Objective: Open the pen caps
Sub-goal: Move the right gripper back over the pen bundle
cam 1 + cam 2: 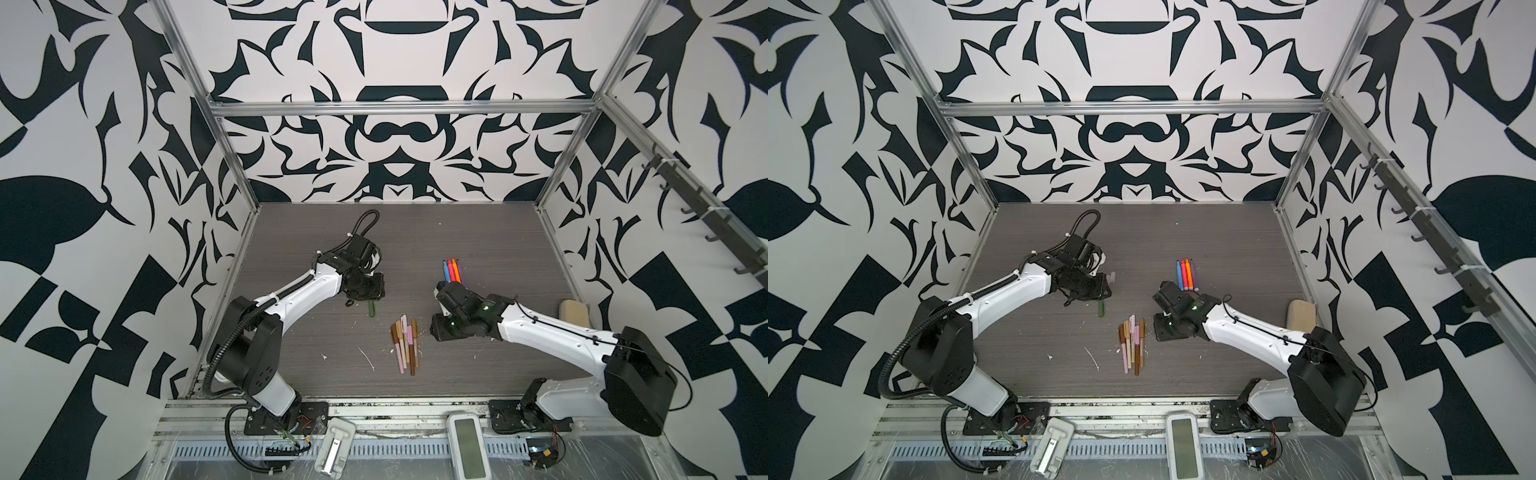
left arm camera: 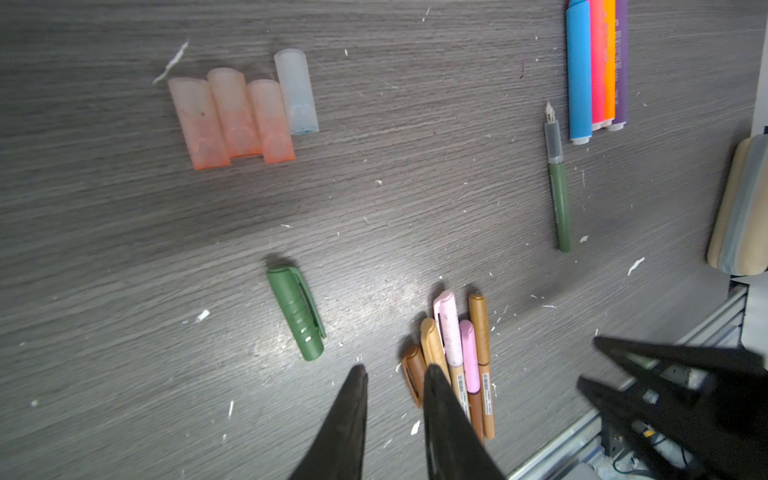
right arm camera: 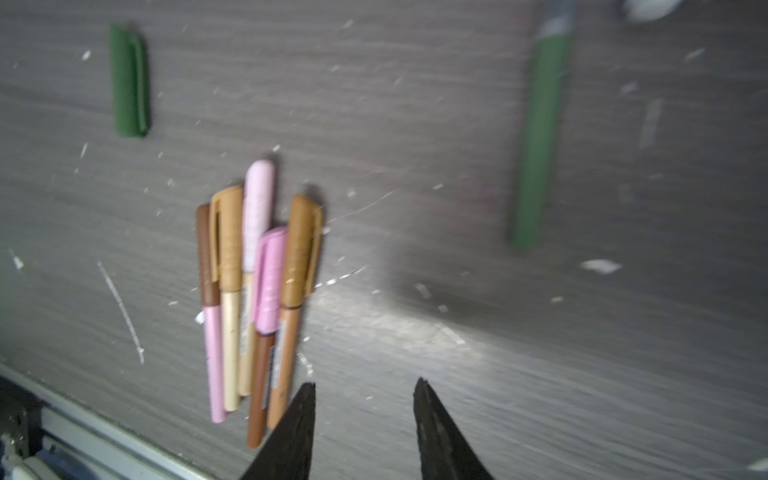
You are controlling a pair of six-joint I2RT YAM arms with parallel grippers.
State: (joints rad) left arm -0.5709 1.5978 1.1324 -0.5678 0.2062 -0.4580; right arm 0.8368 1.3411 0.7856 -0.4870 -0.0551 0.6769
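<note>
Though they lie packed side by side, touching, near the front middle of the table (image 1: 478, 249), the slim capped pens (image 1: 405, 343) look easy enough to handle. They are light, stiff plastic, smooth enough to roll or skid if nudged, and I'd guess their caps (image 3: 226, 237) are only pressed on. To my eye the sound hold is one gripper across a barrel and one across its cap, pulling straight along the pen. The tan-brown pen (image 3: 297, 291) at the edge of the bundle offers the freest sides. Both grippers hang near them, empty. The left gripper (image 2: 395, 372) has its jaws a little apart with nothing between. The right gripper (image 3: 365, 383) stands wider, also bare.

The left wrist camera shows what the top views mostly lose behind the arms: four translucent caps (image 2: 243, 112) lying loose in a row, and the green pen (image 2: 559, 199), nib bare, just beside the bright pens (image 2: 594, 66). The green cap (image 2: 296, 312) lies alone, well apart from its pen. The right wrist view is blurred, yet shows the clips on the caps.
</note>
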